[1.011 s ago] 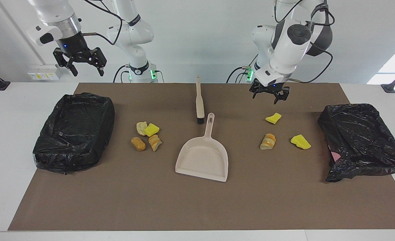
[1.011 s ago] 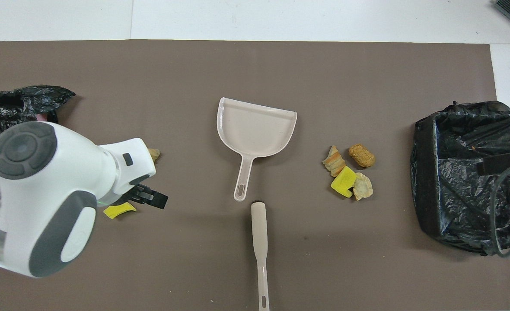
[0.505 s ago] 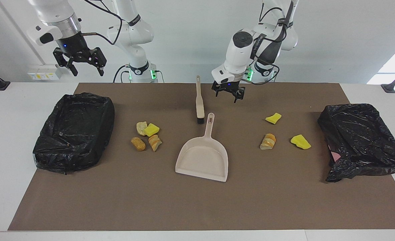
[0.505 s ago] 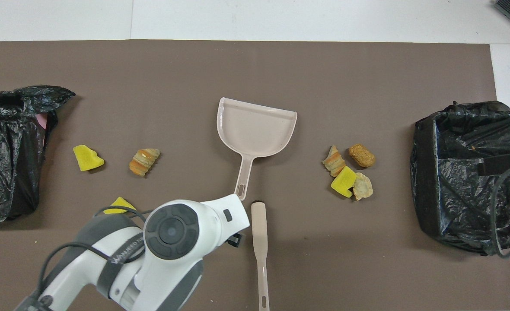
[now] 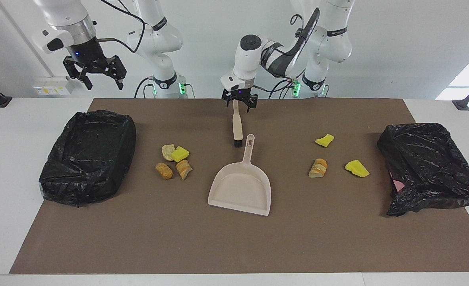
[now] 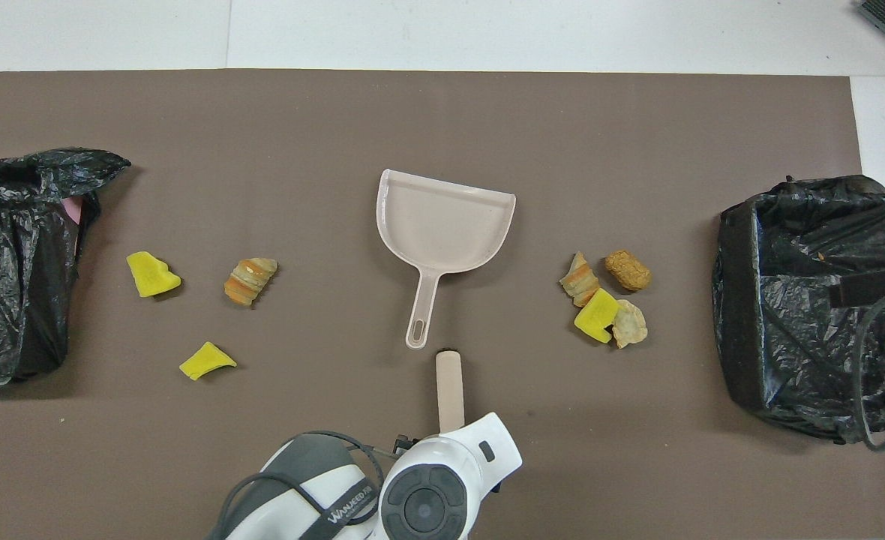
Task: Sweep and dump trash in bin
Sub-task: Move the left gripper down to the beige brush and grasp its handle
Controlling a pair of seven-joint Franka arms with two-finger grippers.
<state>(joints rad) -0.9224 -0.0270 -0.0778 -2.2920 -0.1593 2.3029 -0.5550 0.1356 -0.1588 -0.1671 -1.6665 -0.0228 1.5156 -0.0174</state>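
Now left gripper spread wide over brush handle, right gripper unclenched, waiting above bin

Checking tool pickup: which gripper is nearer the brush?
Left. The left gripper is open over the brush handle's end; the right gripper waits raised above the bin at its end.

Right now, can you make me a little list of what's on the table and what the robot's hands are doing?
brush: lying flat, nearer the robots than the dustpan
dustpan: mid-table, empty
trash: four scraps toward the right arm's end, three toward the left arm's end
bins: two black-bagged, one at each end
left end effector: open, over the brush handle
right end effector: open, waiting high above its bin
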